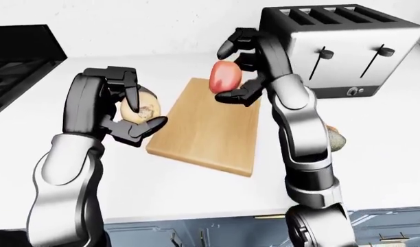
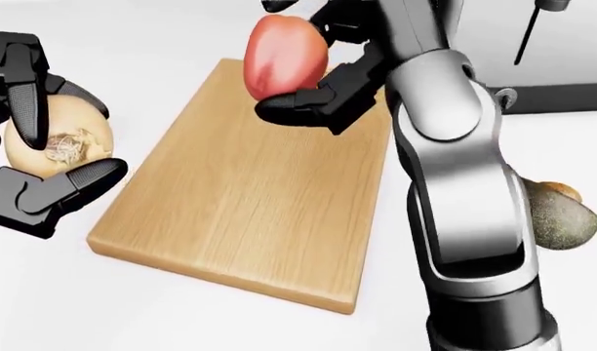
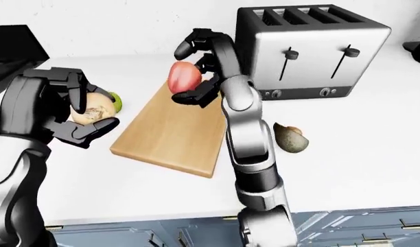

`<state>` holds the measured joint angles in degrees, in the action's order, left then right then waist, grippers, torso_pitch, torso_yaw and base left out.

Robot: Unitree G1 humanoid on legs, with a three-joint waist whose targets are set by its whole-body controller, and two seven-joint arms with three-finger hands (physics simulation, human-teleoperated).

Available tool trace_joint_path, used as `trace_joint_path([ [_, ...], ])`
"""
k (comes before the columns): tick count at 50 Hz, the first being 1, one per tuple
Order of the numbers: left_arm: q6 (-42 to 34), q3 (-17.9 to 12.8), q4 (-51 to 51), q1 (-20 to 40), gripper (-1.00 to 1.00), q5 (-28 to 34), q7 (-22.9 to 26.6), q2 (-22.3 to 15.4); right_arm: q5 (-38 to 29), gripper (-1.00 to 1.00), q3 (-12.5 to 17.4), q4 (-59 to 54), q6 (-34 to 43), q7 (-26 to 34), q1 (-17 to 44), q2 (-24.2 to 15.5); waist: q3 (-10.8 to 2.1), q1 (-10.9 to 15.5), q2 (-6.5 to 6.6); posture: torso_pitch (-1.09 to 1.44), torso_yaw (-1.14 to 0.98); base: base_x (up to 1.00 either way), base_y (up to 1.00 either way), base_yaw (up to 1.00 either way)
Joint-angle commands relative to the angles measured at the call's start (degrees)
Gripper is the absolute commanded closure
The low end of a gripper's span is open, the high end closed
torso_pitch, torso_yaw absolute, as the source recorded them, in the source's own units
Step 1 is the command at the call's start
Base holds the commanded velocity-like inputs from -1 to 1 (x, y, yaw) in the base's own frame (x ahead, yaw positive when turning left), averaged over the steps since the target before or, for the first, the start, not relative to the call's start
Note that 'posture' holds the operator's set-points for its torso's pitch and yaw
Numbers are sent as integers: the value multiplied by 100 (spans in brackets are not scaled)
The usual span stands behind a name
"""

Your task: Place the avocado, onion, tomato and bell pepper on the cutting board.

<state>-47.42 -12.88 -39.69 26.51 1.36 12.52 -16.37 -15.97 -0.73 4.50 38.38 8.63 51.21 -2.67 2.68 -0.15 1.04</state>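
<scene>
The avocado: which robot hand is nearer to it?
Right. The right robot hand, gripping the tomato, is above the cutting board; the left robot hand lies beyond the board from the avocado.

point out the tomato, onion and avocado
red tomato (image 2: 279, 51), head view, middle of its skin
pale yellow onion (image 2: 65, 142), head view, papery side
dark green avocado (image 3: 291, 140), right-eye view, its skin
</scene>
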Motion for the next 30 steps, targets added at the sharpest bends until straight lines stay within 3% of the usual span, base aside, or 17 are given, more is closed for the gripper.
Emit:
trace_joint_path([
  [1, 157, -27, -114, 178, 100, -2, -53, -50, 60, 100, 66, 18, -276, -103, 433, -37, -165, -5, 21, 0, 0, 0, 0, 0],
  [13, 63, -28, -105, 309, 100, -92, -68, -103, 354, 100, 172, -2452, -1393, -383, 1631, -184, -163, -18, 44, 0, 0, 0, 0, 0],
  [22, -21, -32, -163, 356, 100, -117, -106, -122, 324, 100, 165, -5201, -2812, -1022, 2423, -17, -201, -24, 74, 0, 0, 0, 0, 0],
  [30, -190, -120, -388, 293, 100, -150, -61, -180, 93, 100, 120, -6263, -3305, -1540, 2642, 129, -199, -25, 98, 0, 0, 0, 0, 0],
])
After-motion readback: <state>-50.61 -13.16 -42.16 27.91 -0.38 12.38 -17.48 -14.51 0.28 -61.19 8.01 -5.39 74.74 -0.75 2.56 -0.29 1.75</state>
